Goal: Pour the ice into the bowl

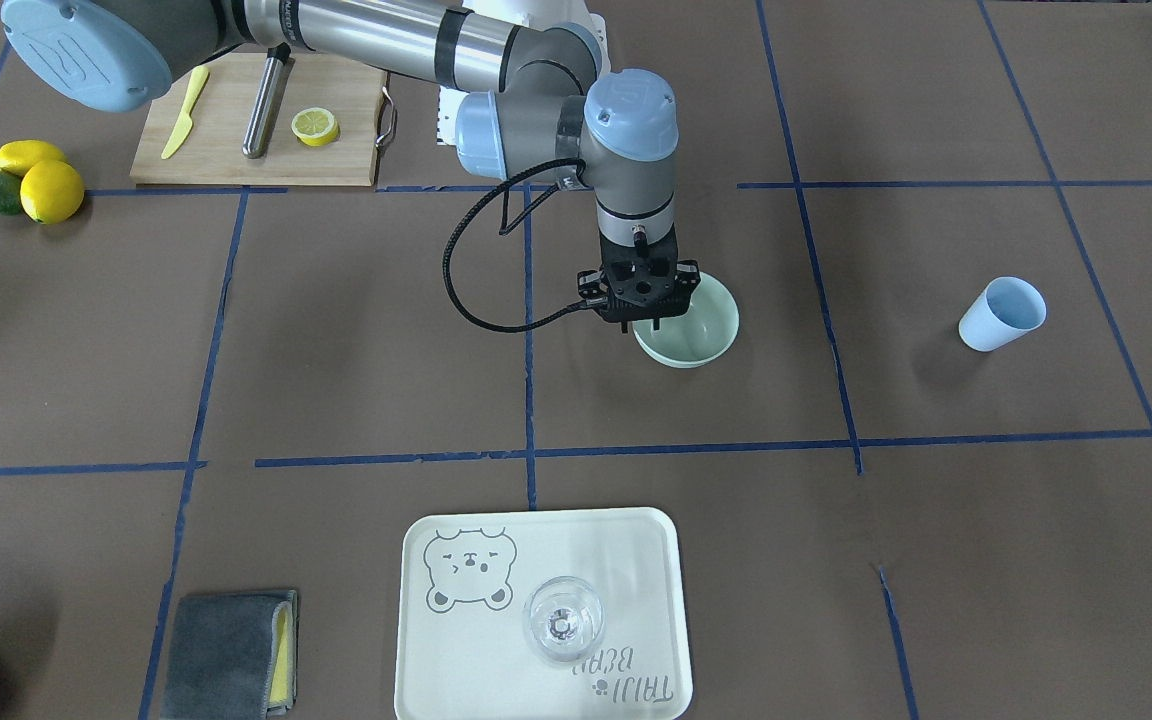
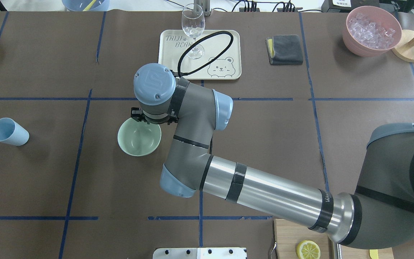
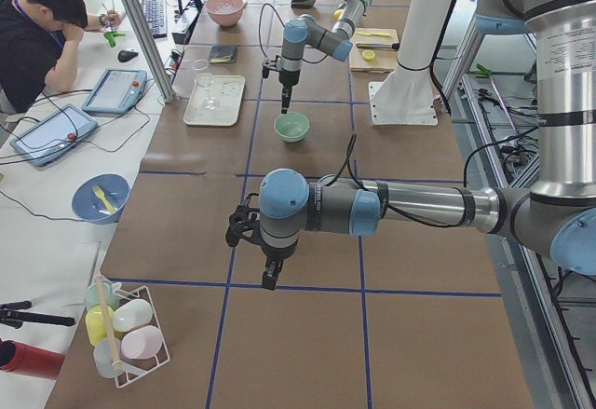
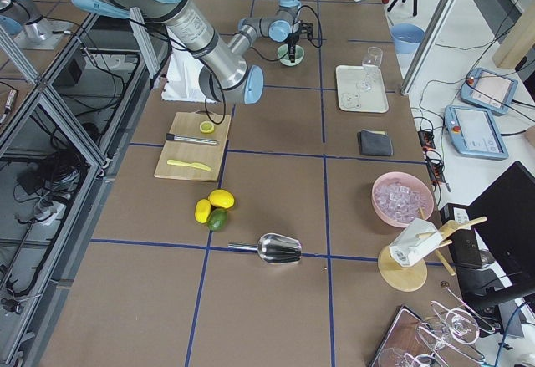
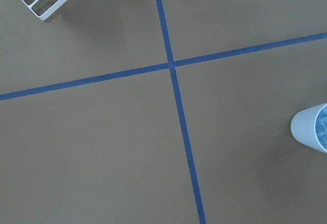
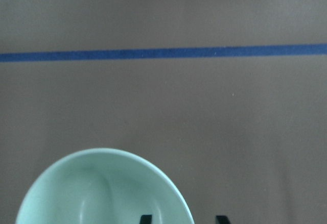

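The pale mint-green bowl (image 2: 138, 138) stands near the table's middle and looks empty; it also shows in the front view (image 1: 696, 330). My right gripper (image 1: 641, 322) points down over the bowl's rim on the side toward the tray. In the right wrist view its jaws (image 6: 183, 219) are open, one fingertip (image 6: 145, 219) inside the bowl (image 6: 97, 193) and the other outside the rim. The ice (image 2: 371, 28) lies in the pink container (image 2: 354, 46) at the far right. My left gripper (image 3: 270, 277) hangs over bare table beyond the blue cup (image 2: 8, 132); I cannot tell whether it is open.
A tray (image 2: 221, 43) with a wine glass (image 2: 193, 25) and a grey cloth (image 2: 286, 49) lie beyond the bowl. A cutting board (image 1: 236, 150), lemons (image 1: 48, 190) and a metal scoop (image 4: 276, 248) sit on my right side. The blue cup shows at the left wrist view's edge (image 5: 311, 129).
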